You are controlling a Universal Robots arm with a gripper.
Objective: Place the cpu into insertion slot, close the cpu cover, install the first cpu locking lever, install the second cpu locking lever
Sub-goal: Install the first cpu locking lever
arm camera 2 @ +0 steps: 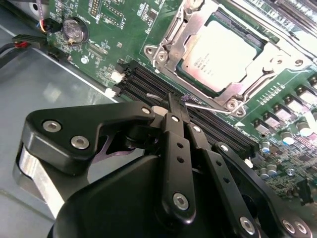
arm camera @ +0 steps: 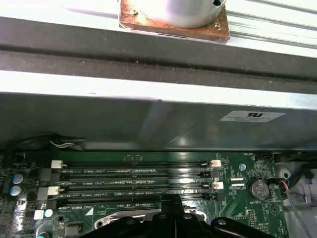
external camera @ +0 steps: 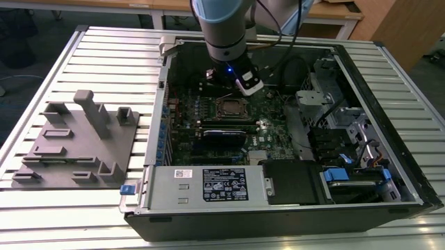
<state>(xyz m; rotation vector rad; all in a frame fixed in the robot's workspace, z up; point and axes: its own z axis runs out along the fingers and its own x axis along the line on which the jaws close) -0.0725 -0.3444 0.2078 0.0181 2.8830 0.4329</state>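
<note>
The cpu (arm camera 2: 223, 52) lies flat in the insertion slot (arm camera 2: 166, 52), its silver top showing through the cut-out of the cpu cover (arm camera 2: 190, 29), which lies down over it. My gripper (arm camera 2: 171, 104) is shut, its black fingertips right beside the socket's near edge. A thin wire locking lever (arm camera 2: 208, 106) runs just past the tips; I cannot tell whether they touch it. In the exterior view the gripper (external camera: 226, 91) hangs inside the open computer case, just behind the cpu (external camera: 232, 108). In the first wrist view the gripper (arm camera: 173, 201) points down at the board.
Black memory slots (arm camera: 133, 173) run beside the socket, and a coin battery (arm camera 2: 74, 30) sits further off. The case wall (arm camera: 148, 124) rises close behind the gripper. A grey fixture block (external camera: 76, 146) stands at the exterior view's left, a power supply (external camera: 208, 185) at the case front.
</note>
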